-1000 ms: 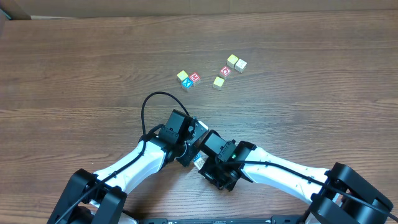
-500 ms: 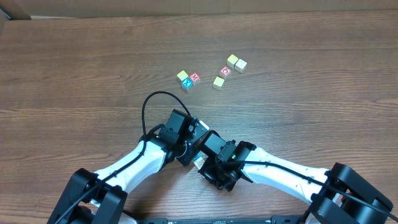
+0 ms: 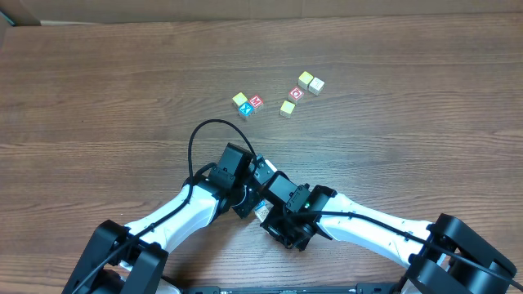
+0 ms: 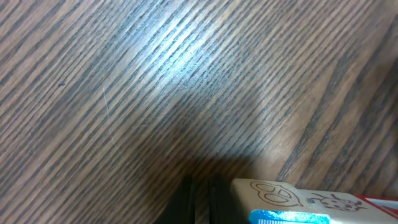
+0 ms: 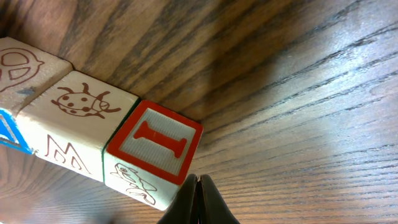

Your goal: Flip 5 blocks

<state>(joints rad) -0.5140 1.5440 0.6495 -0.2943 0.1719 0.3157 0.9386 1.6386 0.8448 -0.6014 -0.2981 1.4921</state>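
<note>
Seven blocks (image 3: 288,108) sit scattered upper-centre overhead, and a row of three (image 5: 81,109) sits under your wrists. Left fingers (image 4: 200,198) and right fingers (image 5: 198,200) are clenched empty. The right tip is just beside the red I block (image 5: 158,152), probably to tip it over.

The left arm (image 3: 176,214), white-shelled with black joints, reaches from the lower left toward the middle. The right arm (image 3: 372,224), of the same white and black build, comes in from the lower right, so that the two black wrists sit close side by side. The left gripper (image 4: 199,198) has its dark fingers pressed together, and the right gripper (image 5: 199,199) is likewise closed to a thin seam.
</note>
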